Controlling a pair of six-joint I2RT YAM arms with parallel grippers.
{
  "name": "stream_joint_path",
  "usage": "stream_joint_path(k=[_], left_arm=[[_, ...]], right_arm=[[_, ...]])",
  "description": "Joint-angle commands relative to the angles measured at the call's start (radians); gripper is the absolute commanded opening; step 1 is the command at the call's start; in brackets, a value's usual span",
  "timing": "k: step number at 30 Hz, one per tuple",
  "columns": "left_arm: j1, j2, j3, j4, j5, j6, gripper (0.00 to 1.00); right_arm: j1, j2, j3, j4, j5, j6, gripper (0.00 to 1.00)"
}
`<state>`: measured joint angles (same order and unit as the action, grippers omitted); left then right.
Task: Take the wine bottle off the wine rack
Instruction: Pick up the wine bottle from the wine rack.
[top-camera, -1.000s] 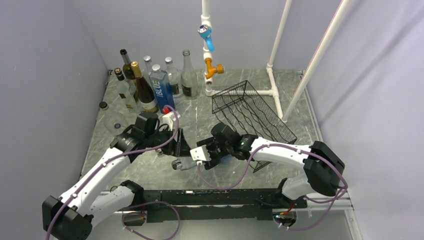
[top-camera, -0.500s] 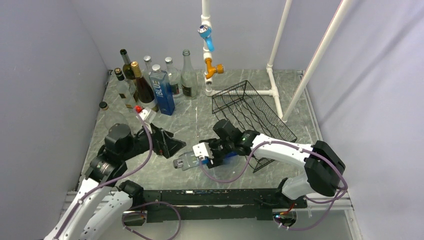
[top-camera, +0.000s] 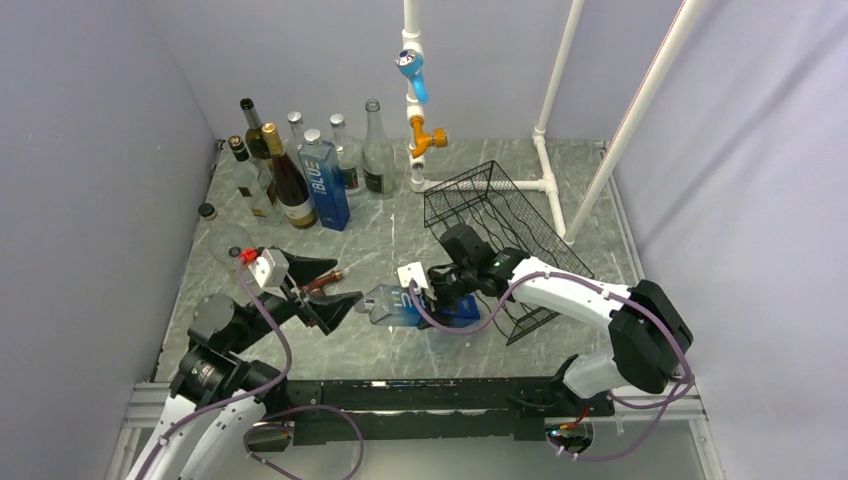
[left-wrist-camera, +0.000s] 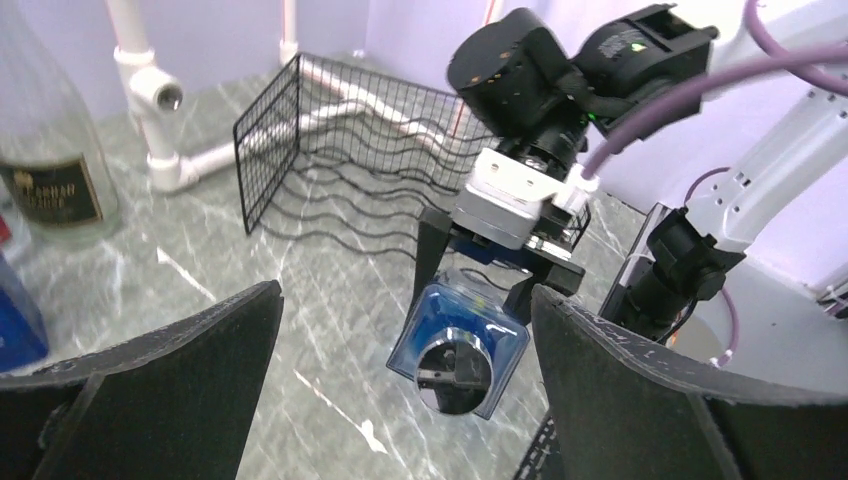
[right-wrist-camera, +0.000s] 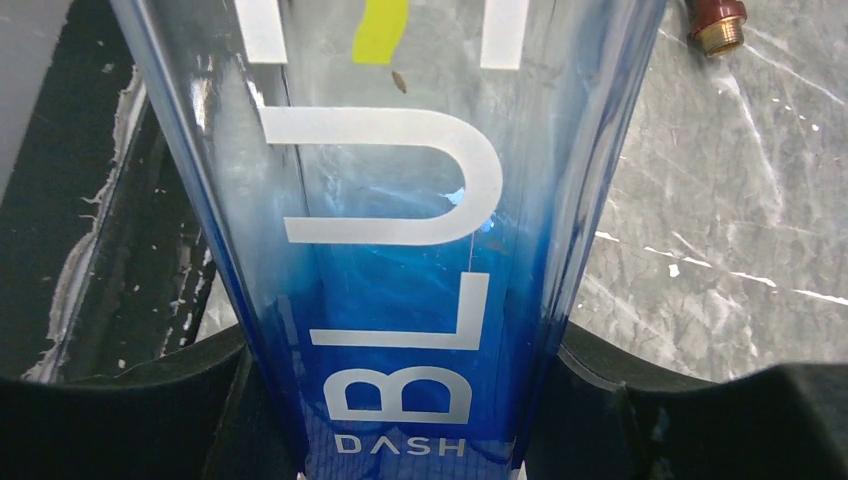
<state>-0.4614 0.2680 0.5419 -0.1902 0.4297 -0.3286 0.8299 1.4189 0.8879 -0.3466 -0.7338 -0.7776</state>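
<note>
Your right gripper (top-camera: 443, 300) pinches the square, blue-tinted clear glass wine bottle (top-camera: 400, 303) with white "BLU" lettering — held sideways, just beside the black wire-mesh wine rack (top-camera: 505, 228). Your left gripper (top-camera: 328, 287) stands spread wide — empty.

Your left gripper (top-camera: 343, 286) has spread its fingers wide and drawn back from the neck of the wine bottle (top-camera: 398, 304) toward 8 o'clock, while your right gripper (top-camera: 441, 298) has carried that bottle slightly toward 2 o'clock.
</note>
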Motion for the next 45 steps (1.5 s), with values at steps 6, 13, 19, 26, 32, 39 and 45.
stream_joint_path(k=[6,13,19,26,32,39,45], left_arm=[[0.000,-0.073,-0.128,0.345,0.166,0.124,1.00],[0.000,-0.056,-0.252,0.562,0.259,0.086,0.99],[0.000,0.036,-0.330,0.808,0.342,-0.028,0.99],[-0.009,0.147,-0.348,0.883,0.331,-0.042,1.00],[-0.038,0.204,-0.374,0.948,0.297,-0.031,0.99],[-0.119,0.263,-0.374,0.953,0.223,0.026,0.99],[-0.167,0.338,-0.376,0.996,0.167,0.039,1.00]], right_arm=[[-0.054,-0.024,0.083,0.027,-0.205,0.051,0.00],[-0.073,-0.025,0.086,0.023,-0.244,0.061,0.00],[-0.086,-0.029,0.088,0.020,-0.277,0.069,0.00],[-0.090,-0.035,0.088,0.017,-0.295,0.069,0.00],[-0.098,-0.037,0.088,0.017,-0.304,0.068,0.00],[-0.100,-0.036,0.088,0.015,-0.318,0.069,0.00],[-0.103,-0.039,0.088,0.015,-0.330,0.072,0.00]])
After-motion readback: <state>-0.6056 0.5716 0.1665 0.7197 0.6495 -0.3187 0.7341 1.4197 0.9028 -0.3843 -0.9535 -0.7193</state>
